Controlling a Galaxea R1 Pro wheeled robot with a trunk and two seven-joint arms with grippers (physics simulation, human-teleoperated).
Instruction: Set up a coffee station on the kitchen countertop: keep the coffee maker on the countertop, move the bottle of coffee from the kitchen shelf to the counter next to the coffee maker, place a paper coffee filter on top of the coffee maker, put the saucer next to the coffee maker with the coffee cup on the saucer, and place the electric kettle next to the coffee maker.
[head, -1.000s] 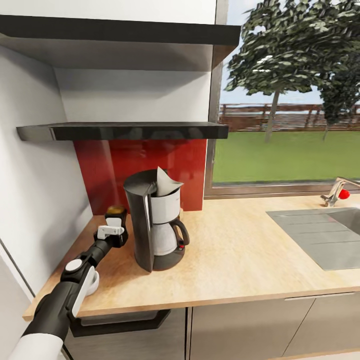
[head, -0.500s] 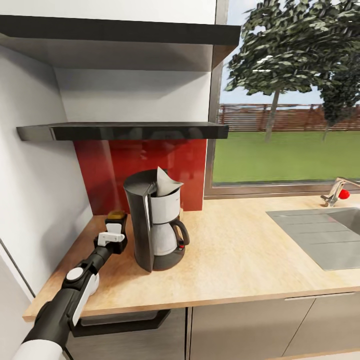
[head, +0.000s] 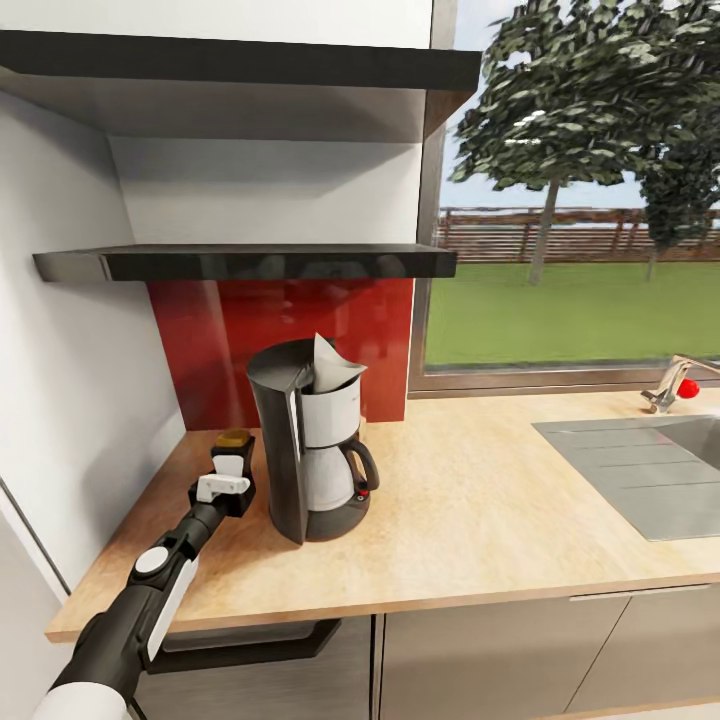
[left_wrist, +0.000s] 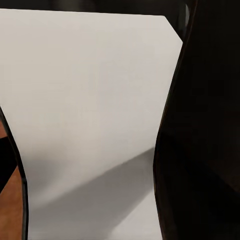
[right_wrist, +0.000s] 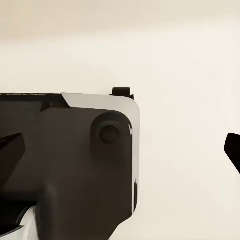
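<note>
I am setting the bottle of coffee down beside the coffee maker, and the next move, as I judge it, calls for opening the jaws and backing the arm off without knocking the bottle over.

In the lower left of the head view my left arm reaches up across the desk (head: 480, 520), and the left gripper (head: 226, 470) sits at the bottle of coffee (head: 234, 439), whose brown-orange cap shows just above the white clamp. The jaws look closed on the bottle's body; the left wrist view is pressed right up against the white label (left_wrist: 95, 115), with the dark bottle edge beside it. The bottle stands near the left-centre of the frame, just left of the coffee maker (head: 305, 440), low over the desk; I cannot tell whether its base is touching. The paper filter (head: 330, 368) already pokes from the top of the machine.

Of my right gripper I cannot tell how the jaws stand.

Above, across the upper left, runs the black kitchen shelf (head: 250, 262).
</note>
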